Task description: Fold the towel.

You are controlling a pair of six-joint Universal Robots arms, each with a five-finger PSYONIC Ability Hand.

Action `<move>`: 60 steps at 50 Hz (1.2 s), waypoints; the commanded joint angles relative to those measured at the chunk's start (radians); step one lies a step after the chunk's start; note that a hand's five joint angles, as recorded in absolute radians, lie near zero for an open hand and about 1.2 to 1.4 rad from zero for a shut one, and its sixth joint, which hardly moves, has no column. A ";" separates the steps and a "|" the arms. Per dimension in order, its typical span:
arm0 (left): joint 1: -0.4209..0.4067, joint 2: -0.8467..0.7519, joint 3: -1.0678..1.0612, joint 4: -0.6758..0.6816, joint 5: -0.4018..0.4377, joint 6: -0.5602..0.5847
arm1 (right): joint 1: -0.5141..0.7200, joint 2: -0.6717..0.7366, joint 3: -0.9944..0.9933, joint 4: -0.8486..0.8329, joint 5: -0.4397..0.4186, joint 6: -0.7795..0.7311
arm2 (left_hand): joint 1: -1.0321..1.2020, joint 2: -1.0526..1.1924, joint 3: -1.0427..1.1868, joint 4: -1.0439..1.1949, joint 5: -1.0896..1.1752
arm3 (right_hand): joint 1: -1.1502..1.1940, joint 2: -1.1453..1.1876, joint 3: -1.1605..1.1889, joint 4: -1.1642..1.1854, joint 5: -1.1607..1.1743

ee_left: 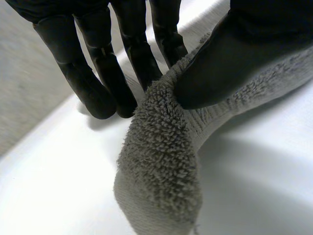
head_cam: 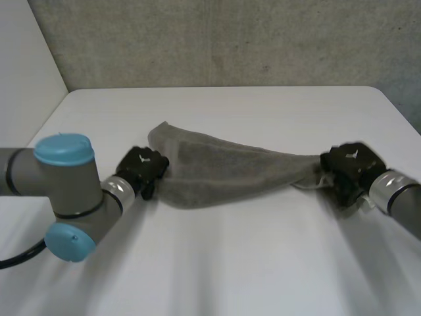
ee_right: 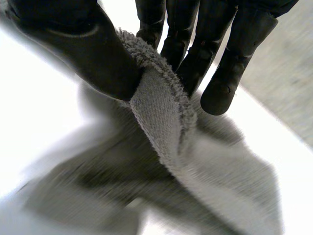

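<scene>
Head view: The grey towel (head_cam: 220, 172) spans, bunched lengthwise, between the two hands over the middle of the white table (head_cam: 230, 263). The left hand (head_cam: 142, 170) holds the towel's left end, with the left arm (head_cam: 62, 181) coming in over the table's left edge. The right hand (head_cam: 348, 168) holds the towel's right end, toward the table's right edge. The towel is widest near the left hand and narrows to a twisted strip at the right hand. A grey wall (head_cam: 230, 39) stands behind the table's far edge.

Left wrist view: The left hand (ee_left: 134, 44) is clamped on the towel (ee_left: 161, 161). The thumb (ee_left: 230, 58) presses the looped edge against the fingers (ee_left: 100, 83). Below the pinch the towel drops toward the table (ee_left: 58, 176); whether it touches cannot be told.

Right wrist view: The right hand (ee_right: 205, 29) is clamped on the towel (ee_right: 161, 117). The thumb (ee_right: 93, 54) pins a hemmed edge against the fingers (ee_right: 230, 73). The rest of the towel trails away from the fingertips over the table (ee_right: 34, 112).
</scene>
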 commanded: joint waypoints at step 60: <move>0.085 0.168 0.487 0.188 -0.195 -0.208 | 0.102 -0.159 -0.457 -0.349 0.156 0.327 | -0.057 -0.102 -0.145 -0.126 -0.272 | 0.072 0.077 0.084 0.054 0.062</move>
